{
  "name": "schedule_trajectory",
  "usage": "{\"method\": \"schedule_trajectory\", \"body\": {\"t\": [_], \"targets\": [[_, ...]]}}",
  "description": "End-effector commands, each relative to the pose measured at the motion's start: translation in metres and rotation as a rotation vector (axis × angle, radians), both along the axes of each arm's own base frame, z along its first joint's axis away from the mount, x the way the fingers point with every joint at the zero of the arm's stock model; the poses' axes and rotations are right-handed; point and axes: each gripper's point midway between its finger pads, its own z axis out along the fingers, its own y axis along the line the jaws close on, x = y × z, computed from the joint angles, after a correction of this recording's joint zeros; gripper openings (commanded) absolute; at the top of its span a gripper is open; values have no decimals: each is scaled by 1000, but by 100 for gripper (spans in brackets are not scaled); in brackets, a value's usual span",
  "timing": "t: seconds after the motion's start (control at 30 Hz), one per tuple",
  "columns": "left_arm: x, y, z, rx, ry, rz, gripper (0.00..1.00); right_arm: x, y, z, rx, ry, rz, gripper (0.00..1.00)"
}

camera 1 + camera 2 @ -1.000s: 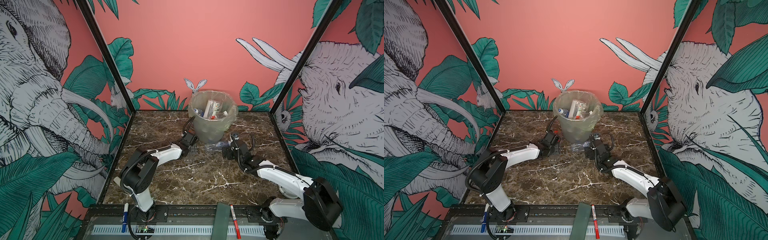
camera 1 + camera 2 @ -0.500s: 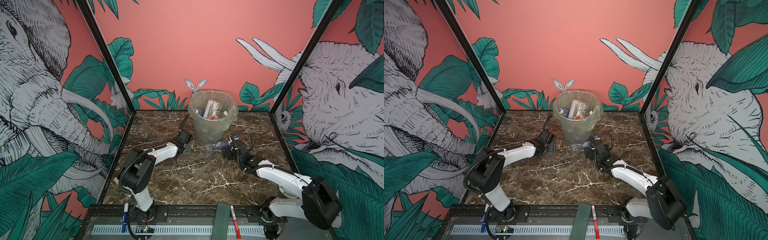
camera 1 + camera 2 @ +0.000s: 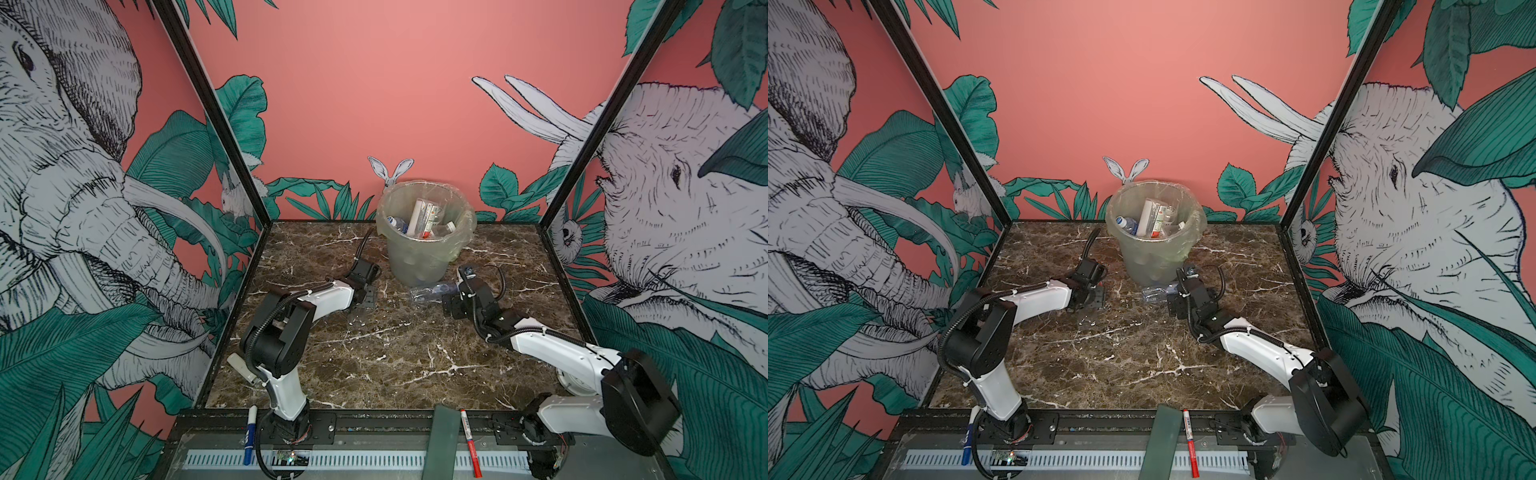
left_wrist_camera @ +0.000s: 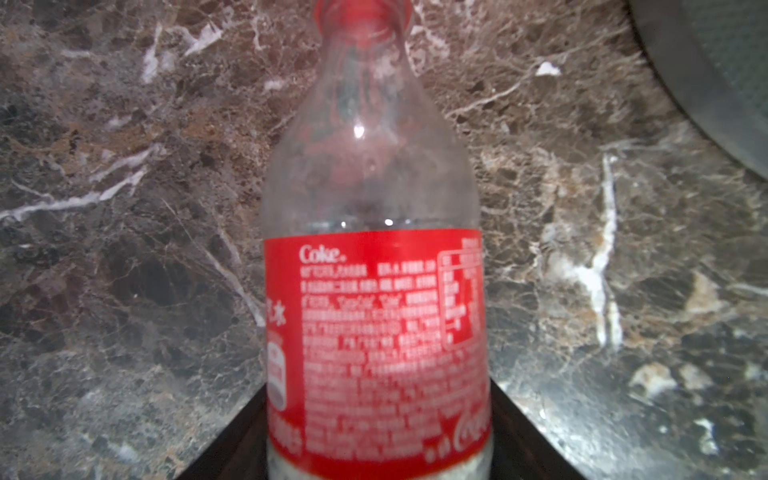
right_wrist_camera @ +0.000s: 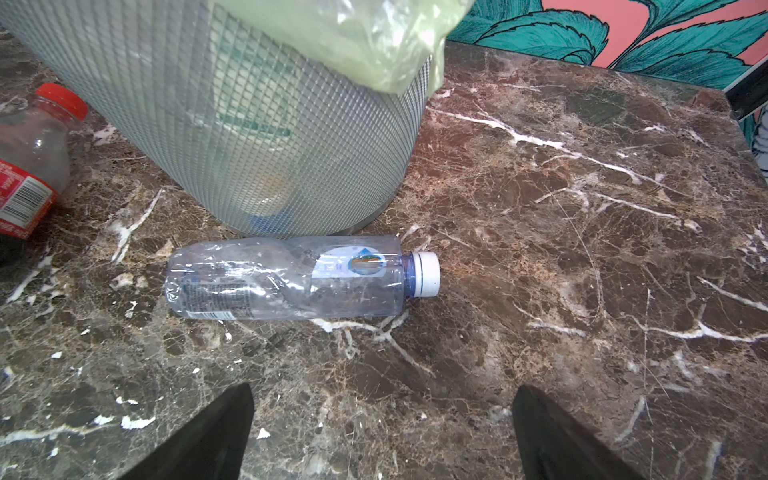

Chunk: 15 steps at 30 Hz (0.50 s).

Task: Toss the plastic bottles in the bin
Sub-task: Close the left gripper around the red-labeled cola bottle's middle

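A clear plastic bottle with a red Coke label (image 4: 376,332) and a red cap (image 5: 62,99) lies left of the bin's foot. My left gripper (image 4: 379,386) is shut on its lower body, a dark finger (image 4: 249,432) against each side. A crumpled clear bottle with a white cap (image 5: 291,278) lies against the bin (image 5: 249,124), seen in both top views (image 3: 430,291) (image 3: 1156,293). My right gripper (image 5: 382,390) stands open just short of it, holding nothing. The grey-green bin (image 3: 419,257) (image 3: 1154,257) has several bottles (image 3: 419,216) inside.
The bin's clear bag liner hangs over its rim (image 5: 353,37). The enclosure walls close the marble table (image 3: 395,365) at the back and sides. On the front rail lie a blue marker (image 3: 249,436), a red marker (image 3: 469,444) and a green strip (image 3: 442,440).
My left gripper has slid a little to the left, away from the bin's foot, and its jaws have narrowed onto the red-label bottle. The right arm and the clear bottle have not moved.
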Motion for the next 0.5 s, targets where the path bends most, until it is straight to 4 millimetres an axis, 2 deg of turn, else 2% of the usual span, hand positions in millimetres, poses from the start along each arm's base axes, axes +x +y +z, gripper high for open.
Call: {"method": "schedule_trajectory", "body": {"t": [0.0,0.1,0.3,0.47], "targets": [[-6,5,5,-4,10,23,70,6,3,9,17,-16,-8,99],[-12,8,6,-1,16,28,68,7,3,8,16,-14,-6,99],[-17,11,8,0,15,20,56,7,3,6,12,-9,-7,99],[-23,10,15,-34,-15,1,51,7,3,5,11,-7,-9,99]]}}
